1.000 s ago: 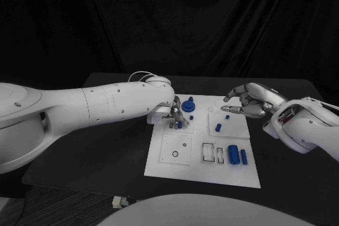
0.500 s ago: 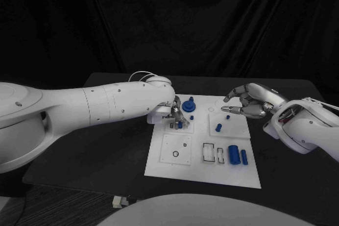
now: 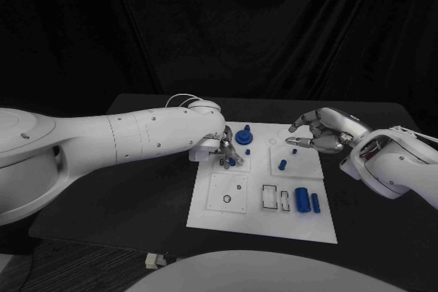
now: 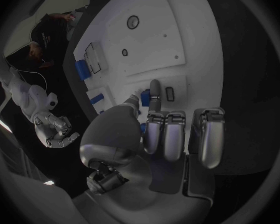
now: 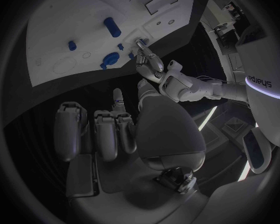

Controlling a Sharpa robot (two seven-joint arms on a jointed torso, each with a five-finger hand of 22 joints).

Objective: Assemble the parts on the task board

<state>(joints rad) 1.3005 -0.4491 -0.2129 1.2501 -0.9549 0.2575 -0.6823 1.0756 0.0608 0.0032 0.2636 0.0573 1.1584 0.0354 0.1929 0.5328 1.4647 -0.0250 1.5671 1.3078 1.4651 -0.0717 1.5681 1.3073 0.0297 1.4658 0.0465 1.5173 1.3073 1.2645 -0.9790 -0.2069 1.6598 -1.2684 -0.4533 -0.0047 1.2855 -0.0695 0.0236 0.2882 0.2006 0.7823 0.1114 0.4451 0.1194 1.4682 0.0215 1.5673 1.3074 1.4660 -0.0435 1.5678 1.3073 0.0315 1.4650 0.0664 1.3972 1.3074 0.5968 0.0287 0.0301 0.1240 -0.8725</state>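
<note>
task board (image 3: 264,225): 1
blue parts (image 3: 301,196): about 7 seen, one partly hidden at left hand
hands: 2, left hand (image 3: 222,149), right hand (image 3: 321,131)

Left hand (image 3: 222,149) fingertips cover a small blue part (image 4: 144,98) on the task board (image 3: 260,225); whether they grip it cannot be told. Board's printed markings too small to read.

The left robot hand (image 4: 159,134) reaches over the white board (image 4: 177,40), its thumb and one finger above a small blue part (image 4: 145,98) on the board. More blue parts (image 4: 81,69) lie farther along it.
</note>
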